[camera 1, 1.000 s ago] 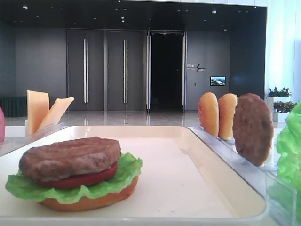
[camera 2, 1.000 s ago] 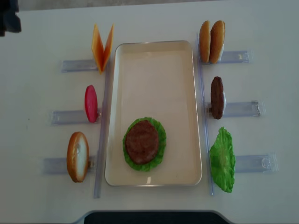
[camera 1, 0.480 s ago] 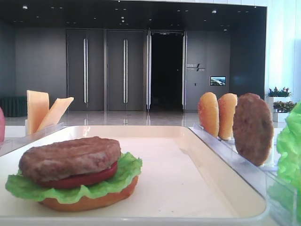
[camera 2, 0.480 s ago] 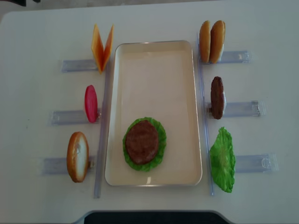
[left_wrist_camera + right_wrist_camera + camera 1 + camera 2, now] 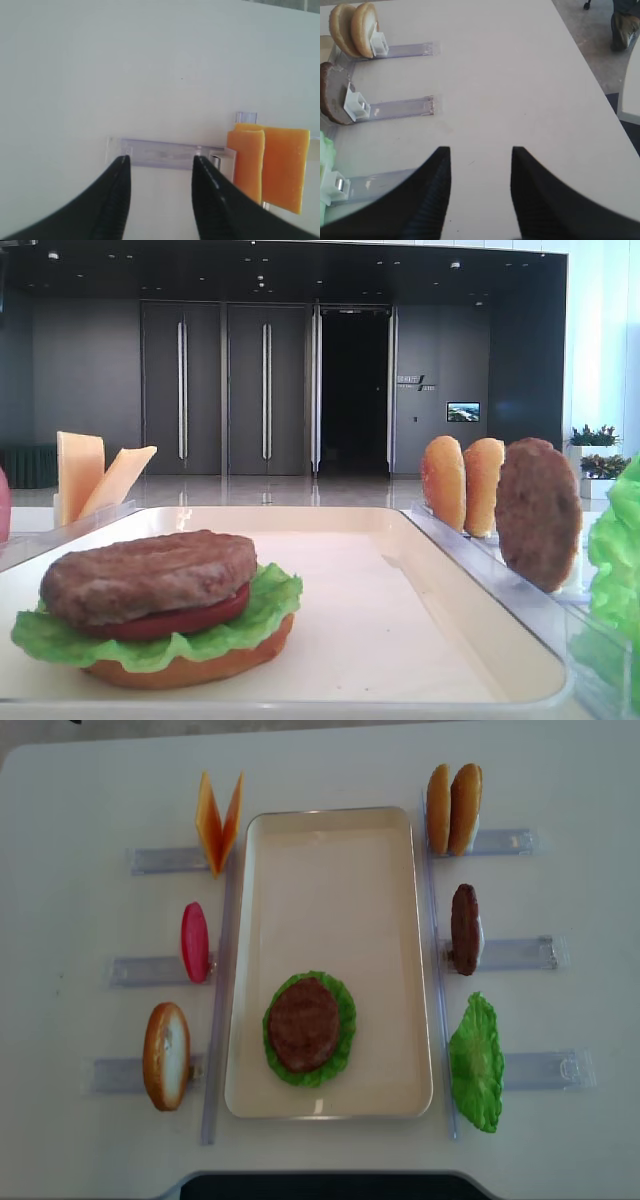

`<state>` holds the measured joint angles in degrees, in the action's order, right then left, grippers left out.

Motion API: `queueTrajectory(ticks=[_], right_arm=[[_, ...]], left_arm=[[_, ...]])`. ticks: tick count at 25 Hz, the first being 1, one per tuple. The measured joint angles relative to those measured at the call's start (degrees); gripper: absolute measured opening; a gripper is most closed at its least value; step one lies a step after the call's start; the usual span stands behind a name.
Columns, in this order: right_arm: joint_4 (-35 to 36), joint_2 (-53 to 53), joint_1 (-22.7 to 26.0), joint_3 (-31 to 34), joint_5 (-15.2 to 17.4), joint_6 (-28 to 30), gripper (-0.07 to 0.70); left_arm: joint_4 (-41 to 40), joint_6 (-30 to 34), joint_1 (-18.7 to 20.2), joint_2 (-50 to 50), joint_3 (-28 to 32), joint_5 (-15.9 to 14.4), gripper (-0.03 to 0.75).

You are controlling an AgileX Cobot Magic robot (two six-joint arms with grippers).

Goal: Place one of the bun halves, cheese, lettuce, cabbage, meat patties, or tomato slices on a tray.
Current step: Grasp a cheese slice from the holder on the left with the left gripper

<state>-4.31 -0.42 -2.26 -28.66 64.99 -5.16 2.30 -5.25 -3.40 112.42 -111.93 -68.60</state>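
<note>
The cream tray (image 5: 330,890) holds a stack: bun half, lettuce, tomato slice, with a meat patty (image 5: 303,1023) on top. Two cheese slices (image 5: 218,820) stand in a V left of the tray's far end. In the left wrist view my left gripper (image 5: 160,159) is open and empty over the table, in front of a clear holder (image 5: 165,152), and the cheese (image 5: 247,162) stands just to its right. My right gripper (image 5: 480,150) is open over bare table, right of the holders. Neither gripper shows in the exterior views.
A tomato slice (image 5: 194,941) and a bun half (image 5: 166,1055) stand in holders left of the tray. On the right stand two bun halves (image 5: 453,808), a meat patty (image 5: 464,928) and lettuce (image 5: 476,1062). The table edge (image 5: 600,90) runs to the right gripper's right.
A dark piece of the left arm at the top left corner of the overhead view has moved out of that view. The food and tray are unchanged.
</note>
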Motion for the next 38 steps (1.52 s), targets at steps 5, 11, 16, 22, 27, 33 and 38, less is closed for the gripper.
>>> queueTrajectory(ticks=[5,11,16,22,27,33,38], right_arm=[[0.0,0.0,0.0,0.0,0.0,0.0,0.306],[0.0,0.0,0.0,0.0,0.0,0.0,0.306],[0.0,0.0,0.0,0.0,0.0,0.0,0.306],[0.0,0.0,0.0,0.0,0.06,0.0,0.306],[0.0,0.0,0.0,0.0,0.06,0.0,0.306],[0.0,0.0,0.0,0.0,0.06,0.0,0.306],[0.0,0.0,0.0,0.0,0.06,0.0,0.306]], left_arm=[[-1.43,-1.32,2.64,1.89,-2.29,-1.8,0.317],[-2.83,-5.76,10.73,2.75,-2.61,-1.98,0.317],[-2.83,-9.38,18.45,4.99,-2.78,-1.98,0.317],[-5.5,-12.78,23.89,7.18,-2.78,-1.98,0.317],[-8.69,-14.17,24.02,7.25,-2.84,-2.03,0.317],[-9.68,-14.55,24.02,7.42,-2.84,-2.05,0.317],[-9.68,-14.6,24.02,9.83,-2.88,-2.05,0.317]])
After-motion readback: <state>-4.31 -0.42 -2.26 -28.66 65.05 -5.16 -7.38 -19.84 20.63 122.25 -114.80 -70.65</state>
